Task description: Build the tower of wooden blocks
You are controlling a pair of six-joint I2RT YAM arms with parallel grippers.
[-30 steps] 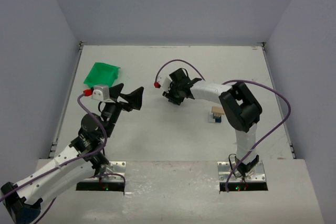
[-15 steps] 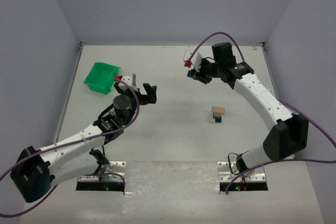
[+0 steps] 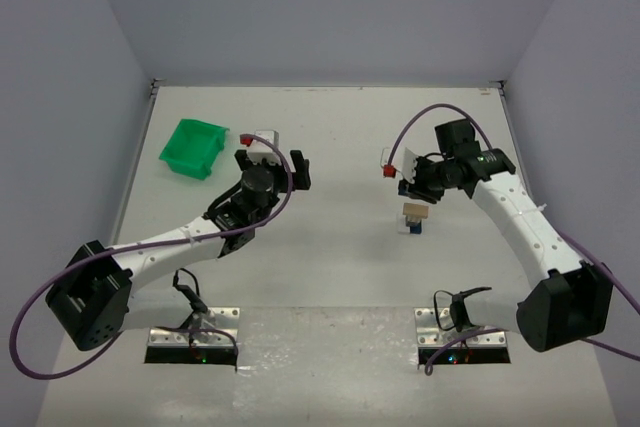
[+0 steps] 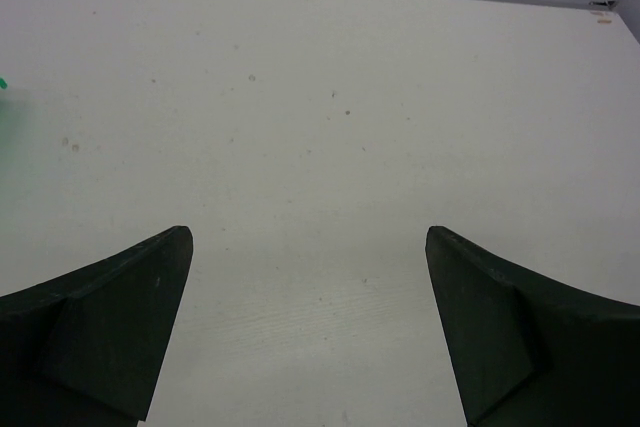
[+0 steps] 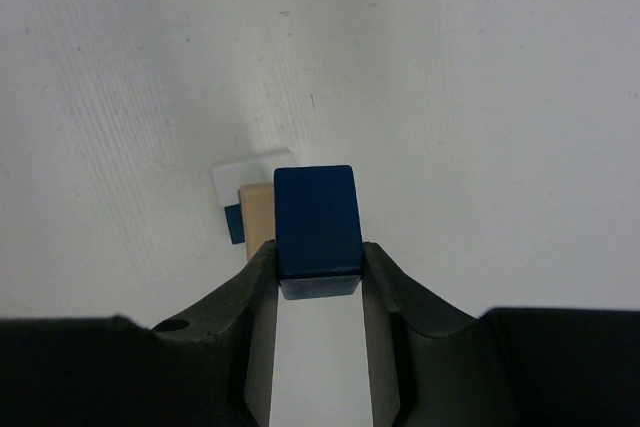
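Top view: my right gripper (image 3: 418,183) hung just behind the part-built tower (image 3: 414,218), which stood on the table (image 3: 330,257) right of centre, w/ a tan block (image 3: 415,211) topmost and a blue bit at its foot. My left gripper (image 3: 298,172) sat mid-table, well apart from the tower, prob. parked there so it stayed out of the right arm's path. Green bin (image 3: 193,147) lay far left near the wall, no factor. Plenty of bare table all round the tower; nearest edge was the right wall, not close.

Left wrist view: my left fingers (image 4: 110,327) were spread wide w/ nothing between them, only white table ahead to the back wall. A green sliver at the left border was prob. the bin. No blocks here.

Right wrist view: my right jaws were pinched on a blue block (image 5: 316,217), gripped on its two sides so the underside stayed free to land flat. It was held above the stack and offset to one side of it; the tan block showed just beside it, partly covered, w/ a pale piece and a small blue piece peeking out past that. Whether the held block was the wedge, couldn't tell. My read: placement step, block not yet centred over the tan top. The landing face looked narrow, so a skewed drop could tip the stack.
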